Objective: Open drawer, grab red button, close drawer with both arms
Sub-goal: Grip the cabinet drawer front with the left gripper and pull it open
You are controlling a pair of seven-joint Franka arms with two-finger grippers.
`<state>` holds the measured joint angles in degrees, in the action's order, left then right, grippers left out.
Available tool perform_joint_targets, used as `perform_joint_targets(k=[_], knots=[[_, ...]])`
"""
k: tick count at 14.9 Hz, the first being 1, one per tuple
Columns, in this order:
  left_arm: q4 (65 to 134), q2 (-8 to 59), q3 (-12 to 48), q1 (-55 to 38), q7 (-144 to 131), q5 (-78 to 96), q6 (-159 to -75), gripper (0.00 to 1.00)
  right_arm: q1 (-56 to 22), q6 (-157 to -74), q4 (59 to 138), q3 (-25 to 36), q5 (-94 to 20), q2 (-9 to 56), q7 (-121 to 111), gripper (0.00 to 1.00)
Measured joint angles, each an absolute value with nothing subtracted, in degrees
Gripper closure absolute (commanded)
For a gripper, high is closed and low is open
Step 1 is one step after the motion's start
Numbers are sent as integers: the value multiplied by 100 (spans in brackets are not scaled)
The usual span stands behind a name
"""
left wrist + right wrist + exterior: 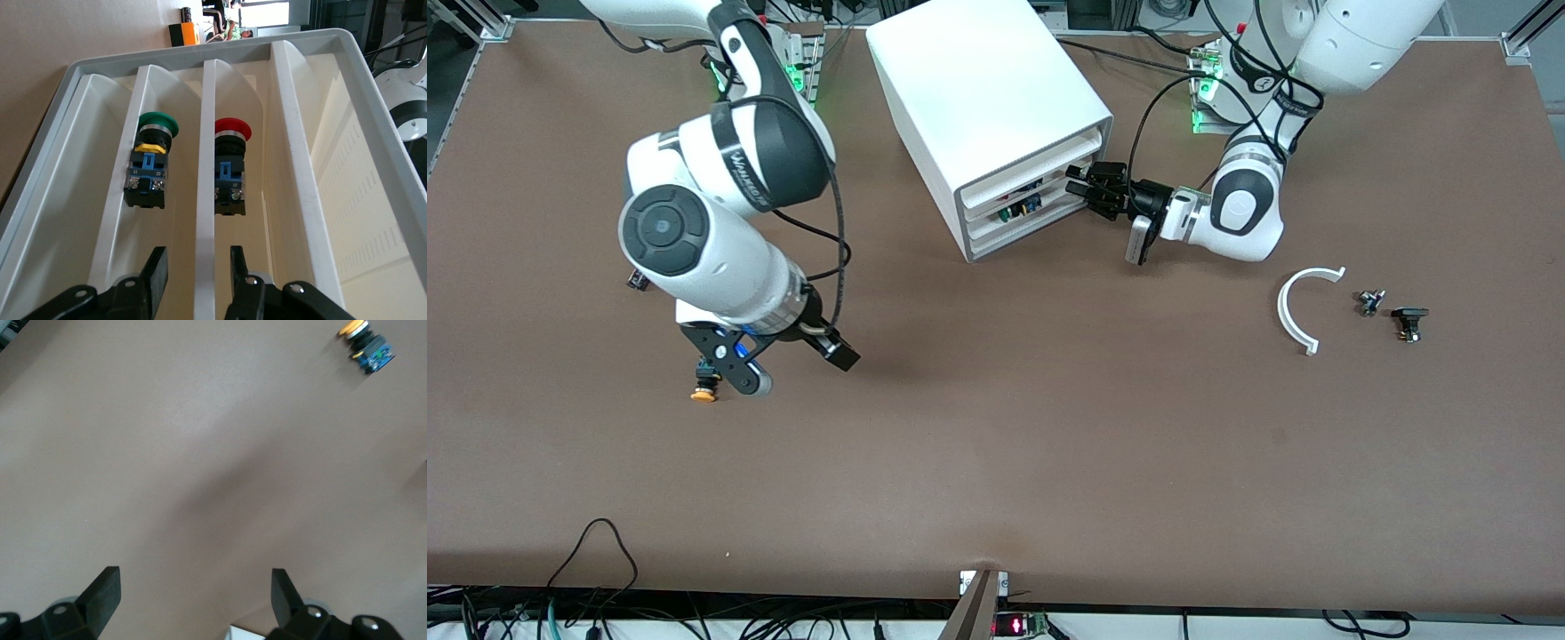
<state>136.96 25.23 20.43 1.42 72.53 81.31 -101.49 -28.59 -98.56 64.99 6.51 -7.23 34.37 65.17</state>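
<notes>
Meanwhile, the left gripper (197, 277), fingers spread astride a divider, faces the button (231, 167) lying just ahead in the drawer (373, 100), as the right gripper (190, 590) waits agape over bare table (200, 453).

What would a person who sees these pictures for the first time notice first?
Probably the left claw, open and straddling a divider of the opened drawer at the white cabinet, with the red-capped button and a green-capped button in neighbouring compartments. Next, the right claw, open over bare table toward the right arm's end, beside a yellow-orange-capped button.
</notes>
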Motion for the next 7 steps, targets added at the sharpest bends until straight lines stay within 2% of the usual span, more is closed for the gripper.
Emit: perform_joint_targets(k=[3,7], knots=[[13844,2554,2346,137,7374,8577,-10186,100,-2980,-9985,6476,650,-723,3537,6822,0],[13909,2564,2393,156,7419,8636,-10318,100,-3112,-10207,6450,647,-723,3639,7258,0]])
